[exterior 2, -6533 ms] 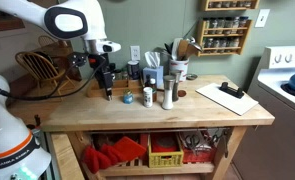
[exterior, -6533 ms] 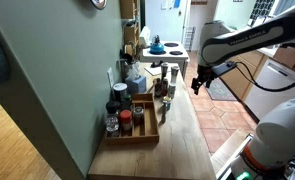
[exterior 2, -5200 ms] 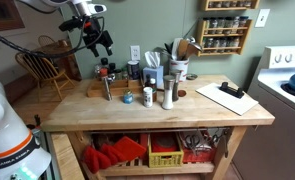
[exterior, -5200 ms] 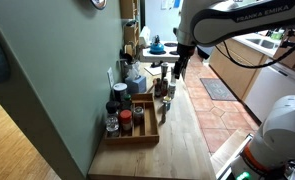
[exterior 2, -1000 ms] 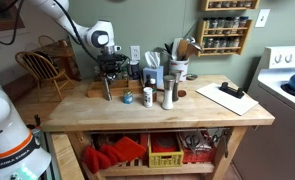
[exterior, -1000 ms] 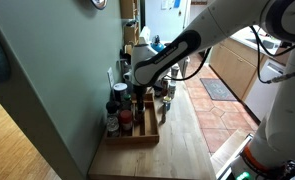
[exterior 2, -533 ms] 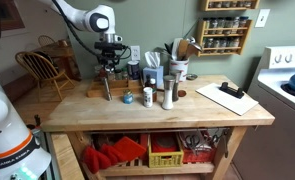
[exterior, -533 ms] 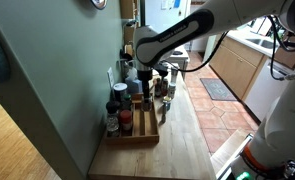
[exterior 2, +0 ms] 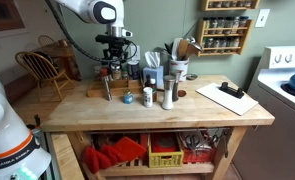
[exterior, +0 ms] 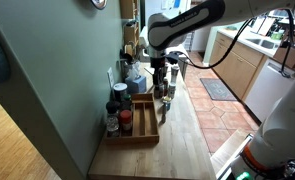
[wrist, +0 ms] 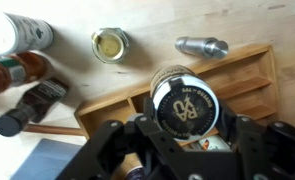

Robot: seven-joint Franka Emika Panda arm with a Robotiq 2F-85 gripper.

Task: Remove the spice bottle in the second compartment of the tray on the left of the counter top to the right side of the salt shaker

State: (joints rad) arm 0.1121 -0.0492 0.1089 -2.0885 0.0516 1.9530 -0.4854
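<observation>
In the wrist view my gripper (wrist: 184,112) is shut on the spice bottle (wrist: 184,98). The bottle's round dark printed cap faces the camera, with a black finger on each side of it. Under it lies the light wooden tray (wrist: 242,72) with its lengthwise dividers. In both exterior views the gripper (exterior: 158,70) (exterior 2: 112,68) hangs above the far end of the tray (exterior: 150,128) (exterior 2: 93,92). The tray sits at one end of the counter top (exterior 2: 187,112). The steel salt shaker (exterior 2: 168,95) (wrist: 202,46) stands past the tray toward the counter's middle.
Several dark-capped bottles (exterior: 115,118) remain in the tray's compartment by the wall. A gold-lidded jar (wrist: 110,44) stands near the shaker. A utensil holder (exterior 2: 175,68) is at the back and a clipboard (exterior 2: 227,97) at the far end.
The gripper has risen out of the tray with the spice bottle in it and shifted toward the shaker end. Nothing else has moved.
</observation>
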